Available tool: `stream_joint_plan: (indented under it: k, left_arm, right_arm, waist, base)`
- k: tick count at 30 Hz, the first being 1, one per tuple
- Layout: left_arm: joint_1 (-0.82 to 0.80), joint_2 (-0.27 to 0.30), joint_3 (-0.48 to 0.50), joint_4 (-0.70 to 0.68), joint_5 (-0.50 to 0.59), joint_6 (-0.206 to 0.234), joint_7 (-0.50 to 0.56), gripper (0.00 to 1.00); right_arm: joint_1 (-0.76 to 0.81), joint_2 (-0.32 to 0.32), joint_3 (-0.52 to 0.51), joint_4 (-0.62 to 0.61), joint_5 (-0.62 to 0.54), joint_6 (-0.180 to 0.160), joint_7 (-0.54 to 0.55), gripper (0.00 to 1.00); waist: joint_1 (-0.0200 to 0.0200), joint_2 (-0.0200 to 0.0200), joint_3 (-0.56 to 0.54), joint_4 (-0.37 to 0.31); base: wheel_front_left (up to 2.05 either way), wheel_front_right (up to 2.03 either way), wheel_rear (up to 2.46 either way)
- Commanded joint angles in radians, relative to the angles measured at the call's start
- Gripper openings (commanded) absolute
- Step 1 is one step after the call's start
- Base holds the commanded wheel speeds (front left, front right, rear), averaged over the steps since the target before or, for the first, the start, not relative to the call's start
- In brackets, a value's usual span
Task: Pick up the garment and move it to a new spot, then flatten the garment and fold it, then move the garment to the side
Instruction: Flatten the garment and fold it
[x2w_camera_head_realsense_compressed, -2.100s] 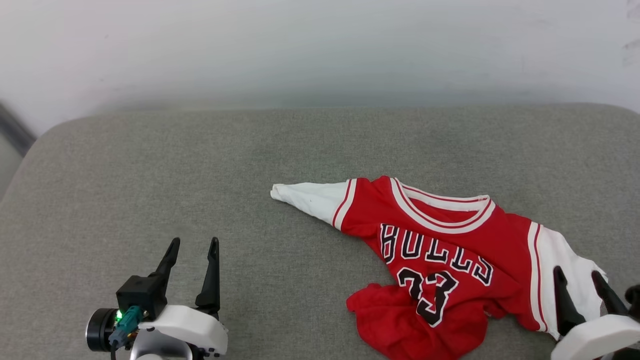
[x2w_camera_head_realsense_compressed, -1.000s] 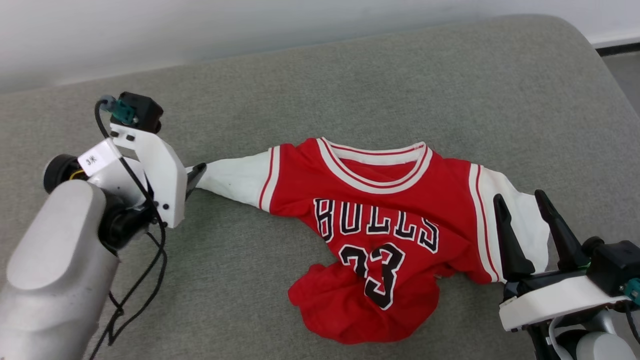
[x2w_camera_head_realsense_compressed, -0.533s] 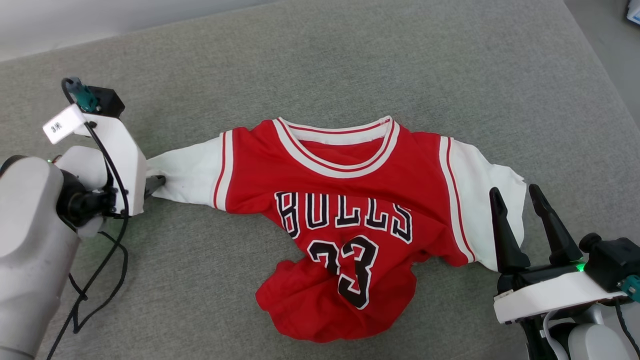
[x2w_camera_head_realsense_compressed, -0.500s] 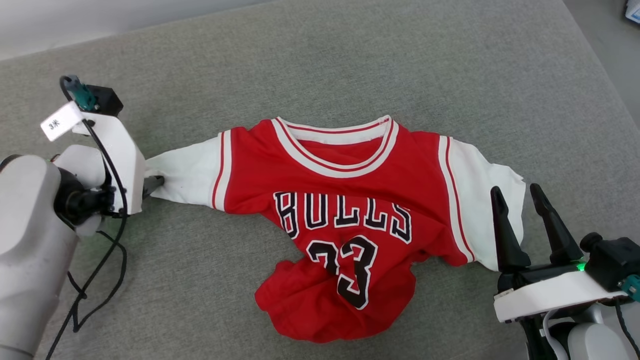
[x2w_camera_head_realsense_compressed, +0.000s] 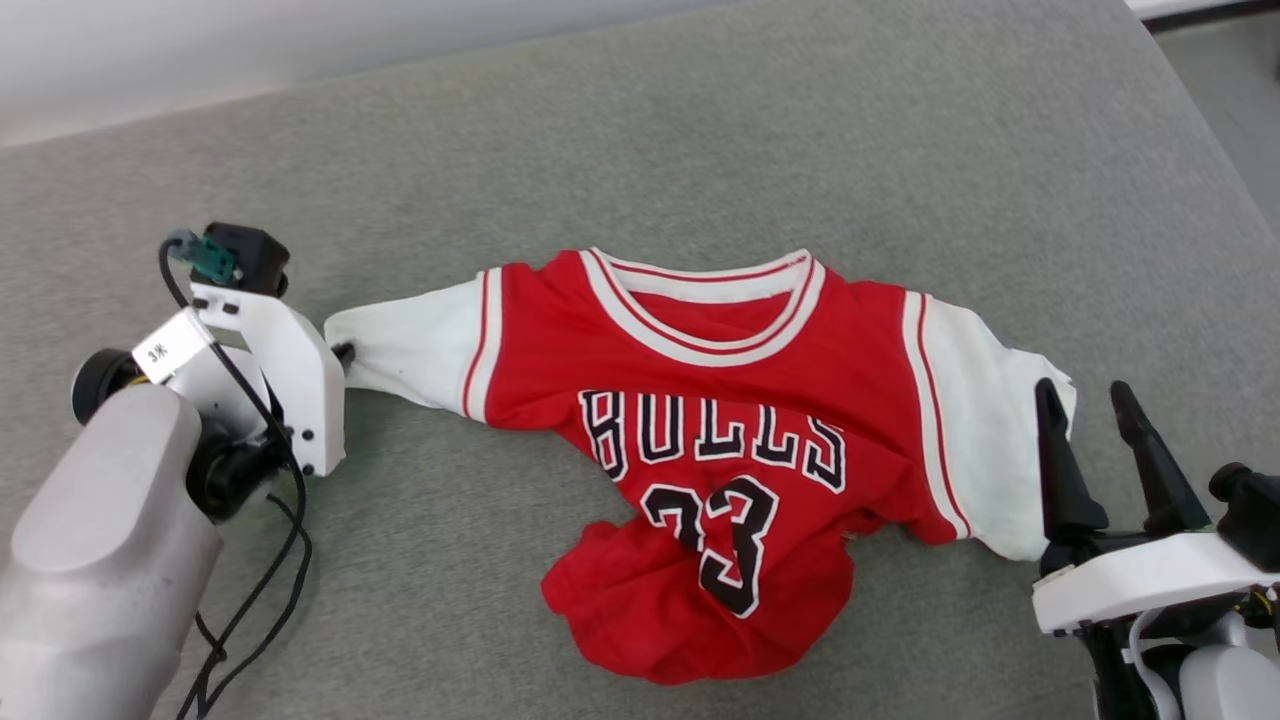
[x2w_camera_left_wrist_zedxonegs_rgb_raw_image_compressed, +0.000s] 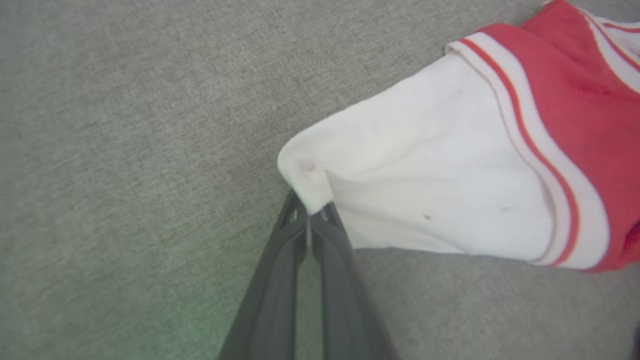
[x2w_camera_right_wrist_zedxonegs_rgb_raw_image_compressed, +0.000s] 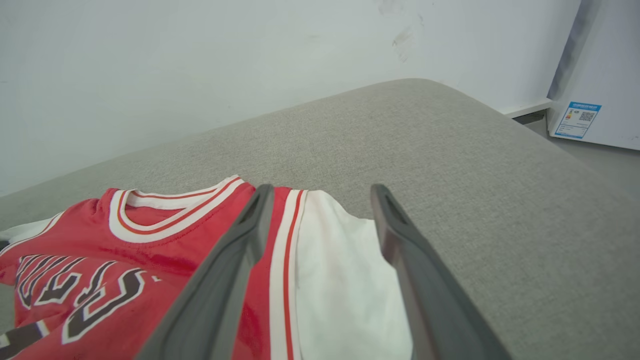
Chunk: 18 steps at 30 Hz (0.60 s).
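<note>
L gripper (x2w_camera_left_wrist_zedxonegs_rgb_raw_image_compressed: 311, 212) pinching garment (x2w_camera_head_realsense_compressed: 720, 390) sleeve, "BULLS 23" print; R gripper (x2w_camera_head_realsense_compressed: 1083, 392) wide

Bare indoor test room, more lab than home: a grey upholstered surface (x2w_camera_head_realsense_compressed: 700, 120) with rounded corners sits against a plain white wall (x2w_camera_right_wrist_zedxonegs_rgb_raw_image_compressed: 200, 60) (scuffed high up). Grey floor (x2w_camera_head_realsense_compressed: 1230, 100) lies past the surface's right edge, with a white cabinet (x2w_camera_right_wrist_zedxonegs_rgb_raw_image_compressed: 600, 50) carrying a blue QR sticker (x2w_camera_right_wrist_zedxonegs_rgb_raw_image_compressed: 577, 119).

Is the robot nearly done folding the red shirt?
Nothing done: the red jersey-style shirt with white sleeves lies rumpled on the grey fabric cushion. In hand: the left gripper is shut on one sleeve tip; the right gripper hangs open near the other sleeve. Left: lifting, moving, flattening, folding, setting aside.
</note>
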Motion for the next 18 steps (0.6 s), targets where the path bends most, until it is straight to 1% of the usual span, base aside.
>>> stream_joint_plan:
  k: [1,5,9,14,18]
  left_arm:
    - [0.026,0.004,0.004,0.001,0.01,0.011,-0.026,0.0]
    - [0.059,0.001,0.031,-0.049,0.031,0.061,-0.155,0.0]
    - [0.115,0.016,0.059,-0.123,0.029,0.102,-0.223,0.0]
    - [0.171,0.044,0.087,-0.257,0.036,0.156,-0.262,0.0]
    - [0.198,0.067,0.11,-0.375,0.039,0.195,-0.275,0.0]
  right_arm:
    - [-0.006,0.001,-0.012,0.007,0.001,0.0,0.008,1.0]
    - [-0.012,0.001,-0.067,0.038,0.012,0.0,0.065,1.0]
    - [-0.033,-0.022,-0.122,0.089,0.033,0.0,0.168,1.0]
    - [-0.092,-0.105,-0.173,0.179,0.091,0.0,0.351,1.0]
    - [-0.167,-0.169,-0.157,0.236,0.118,0.0,0.509,1.0]
  waist:
    - [-0.0001,-0.0001,-0.033,0.032]
    - [-0.0001,-0.0001,-0.074,0.066]
    - [-0.0001,-0.0001,-0.103,0.096]
    - [-0.0001,-0.0001,-0.108,0.141]
    - [-0.0001,-0.0001,-0.087,0.179]
  base:
    - [0.0,0.0,0.0]
    - [0.0,0.0,0.0]
    - [0.0,0.0,0.0]
    - [0.0,0.0,0.0]
    - [0.0,0.0,0.0]
